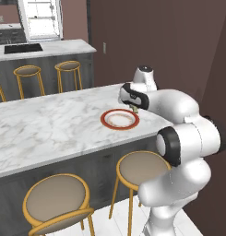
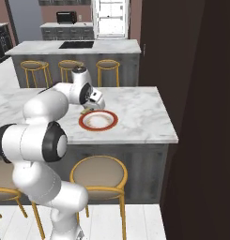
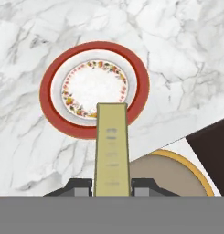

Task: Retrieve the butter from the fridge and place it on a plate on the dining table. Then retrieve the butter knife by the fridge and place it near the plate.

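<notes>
The butter [image 3: 112, 151] is a pale yellow stick clamped between my gripper's [image 3: 112, 186] two dark fingertips, its far end over the near rim of the plate [image 3: 93, 87]. The plate has a white centre and a broad red-orange rim and lies on the marble dining table [image 3: 177, 55] near its end. From the base views, my gripper [image 1: 134, 107] [image 2: 86, 110] hangs just above the edge of the plate [image 1: 120, 120] [image 2: 98, 120], with a bit of the butter [image 2: 84, 112] showing under the hand. The fridge stands open beyond the far counter; I can't clearly make out the butter knife.
Gold-legged round stools [image 1: 142, 168] [image 1: 56, 198] [image 2: 98, 172] stand along the table's near side. Behind it is a marble counter with a black inset [image 1: 23, 48] [image 2: 76, 45] and more stools. A dark wall [image 2: 201, 117] rises close by the table's end.
</notes>
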Available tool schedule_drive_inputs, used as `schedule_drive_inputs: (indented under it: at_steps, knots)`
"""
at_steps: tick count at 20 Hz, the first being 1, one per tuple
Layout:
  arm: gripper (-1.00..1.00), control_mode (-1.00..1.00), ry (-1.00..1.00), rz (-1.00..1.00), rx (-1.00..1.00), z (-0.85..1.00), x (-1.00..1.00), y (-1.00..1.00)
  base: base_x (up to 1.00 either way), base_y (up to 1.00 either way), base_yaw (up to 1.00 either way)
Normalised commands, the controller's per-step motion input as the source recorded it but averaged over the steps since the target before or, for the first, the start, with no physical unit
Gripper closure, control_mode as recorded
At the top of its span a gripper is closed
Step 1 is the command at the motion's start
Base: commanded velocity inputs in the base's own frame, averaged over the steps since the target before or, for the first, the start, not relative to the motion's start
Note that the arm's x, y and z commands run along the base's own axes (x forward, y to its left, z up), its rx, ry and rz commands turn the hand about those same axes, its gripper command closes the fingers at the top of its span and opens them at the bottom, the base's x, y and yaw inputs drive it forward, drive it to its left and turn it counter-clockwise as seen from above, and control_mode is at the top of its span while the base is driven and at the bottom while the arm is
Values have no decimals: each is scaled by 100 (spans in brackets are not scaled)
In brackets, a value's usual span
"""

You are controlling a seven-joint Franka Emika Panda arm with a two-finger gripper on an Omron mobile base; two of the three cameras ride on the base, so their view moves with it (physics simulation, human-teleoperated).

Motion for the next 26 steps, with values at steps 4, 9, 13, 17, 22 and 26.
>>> schedule_drive_inputs:
  at_steps: [4,9,13,17,22,26]
  knots:
    - [100,-100,0,-11,-3,-14,24,0,0,0,0]
    - [100,-100,1,-17,-3,-6,35,0,0,0,0]
    - [100,-100,6,-15,0,-6,27,2,0,0,0]
    - [100,-100,2,-16,0,-21,30,2,0,0,0]
    - [100,-100,0,-17,3,-24,38,0,0,0,0]
    - [100,-100,0,-10,7,-23,35,0,0,0,0]
